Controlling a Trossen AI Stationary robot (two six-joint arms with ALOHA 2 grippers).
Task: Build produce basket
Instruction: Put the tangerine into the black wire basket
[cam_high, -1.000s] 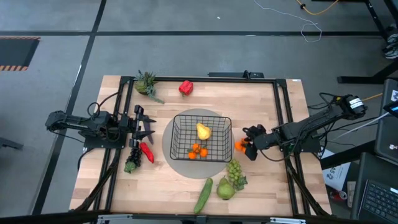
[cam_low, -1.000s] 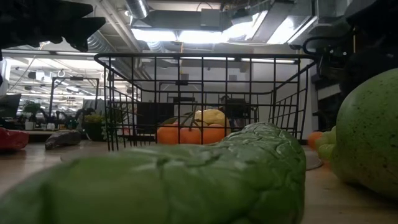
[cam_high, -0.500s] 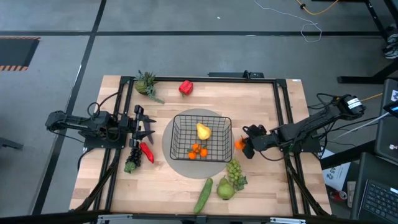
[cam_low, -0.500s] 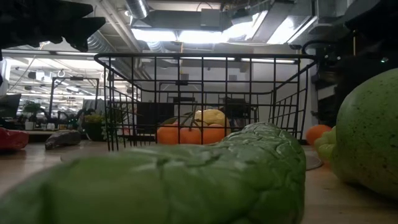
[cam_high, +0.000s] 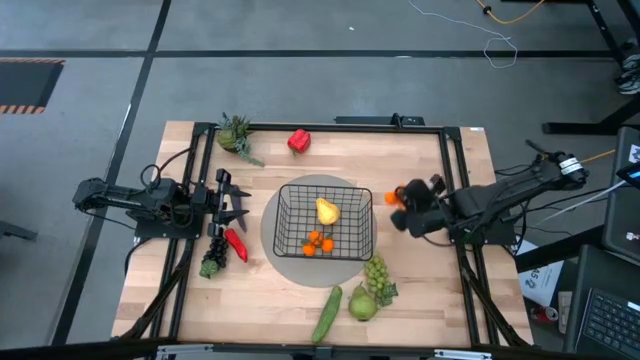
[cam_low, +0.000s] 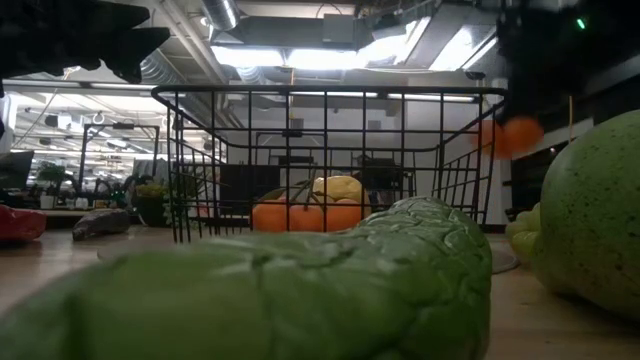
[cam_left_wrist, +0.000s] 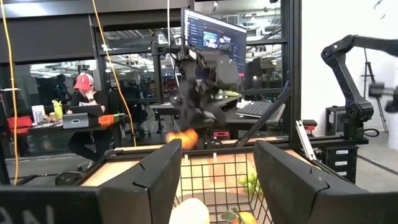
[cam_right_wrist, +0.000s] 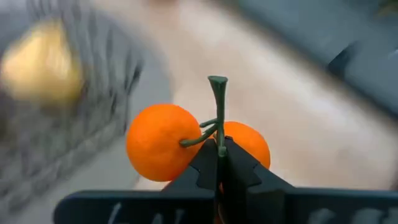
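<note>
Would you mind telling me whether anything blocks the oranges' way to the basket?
Nothing visible does. The right pincer holds the oranges just off the basket, whose top is open.

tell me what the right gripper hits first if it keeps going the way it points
Probably the bare table top: the right gripper, jaws shut on the stem of a pair of oranges, points past the basket. How high it rides over the rim is unclear.
</note>
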